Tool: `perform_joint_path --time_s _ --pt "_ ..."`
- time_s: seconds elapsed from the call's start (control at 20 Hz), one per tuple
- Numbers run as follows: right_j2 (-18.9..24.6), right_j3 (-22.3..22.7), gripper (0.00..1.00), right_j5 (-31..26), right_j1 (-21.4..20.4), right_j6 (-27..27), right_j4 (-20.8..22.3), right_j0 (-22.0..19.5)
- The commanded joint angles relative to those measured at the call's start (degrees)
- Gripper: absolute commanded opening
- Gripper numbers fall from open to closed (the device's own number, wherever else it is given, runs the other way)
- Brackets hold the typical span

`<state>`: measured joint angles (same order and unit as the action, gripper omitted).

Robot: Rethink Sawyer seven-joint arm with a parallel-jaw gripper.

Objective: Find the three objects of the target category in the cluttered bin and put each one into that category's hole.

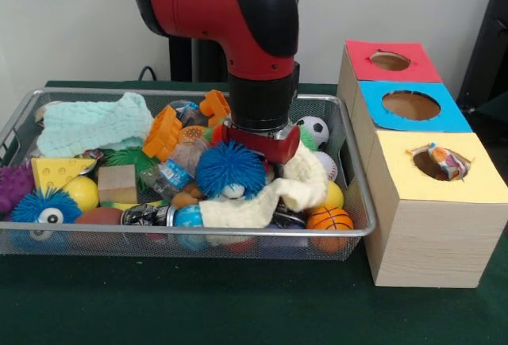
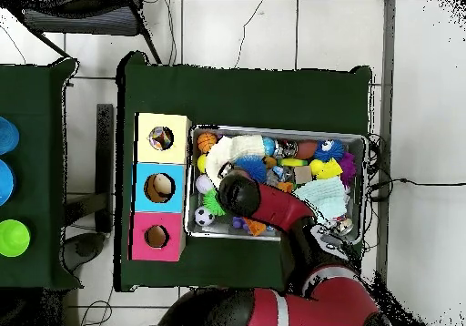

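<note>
Gripper (image 1: pixel 255 148) sat buried among the toys in the cluttered bin (image 1: pixel 359 230); whether it was spread or pinched could not be told, since its red wrist block and the pile hid the tips. Just beside it lay a blue spiky ball (image 1: pixel 229 168) and a cream waffle cloth (image 1: pixel 274 197), so it was probably digging for a wrapper beneath them. No spotted wrapper showed loose in the bin. Off to the side on the green surface (image 1: pixel 198 305), one spotted wrapper (image 1: pixel 443 161) already poked from the yellow-surrounded hole (image 1: pixel 432 165), suggesting more remained to find.
</note>
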<state>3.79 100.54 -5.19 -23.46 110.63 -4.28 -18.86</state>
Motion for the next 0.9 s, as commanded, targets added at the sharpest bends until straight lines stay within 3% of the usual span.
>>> perform_joint_path --time_s 0.05,0.25,0.4,0.9 --pt "4.81 0.17 0.0 5.26 5.62 7.2 2.59 3.68" --pt "0.77 0.59 0.0 0.26 3.13 8.29 -0.23 6.75" --pt "-0.38 1.47 0.0 -1.53 -0.02 7.57 0.08 6.36" --pt "-3.05 2.64 0.0 -18.59 -16.4 0.4 2.31 3.84"
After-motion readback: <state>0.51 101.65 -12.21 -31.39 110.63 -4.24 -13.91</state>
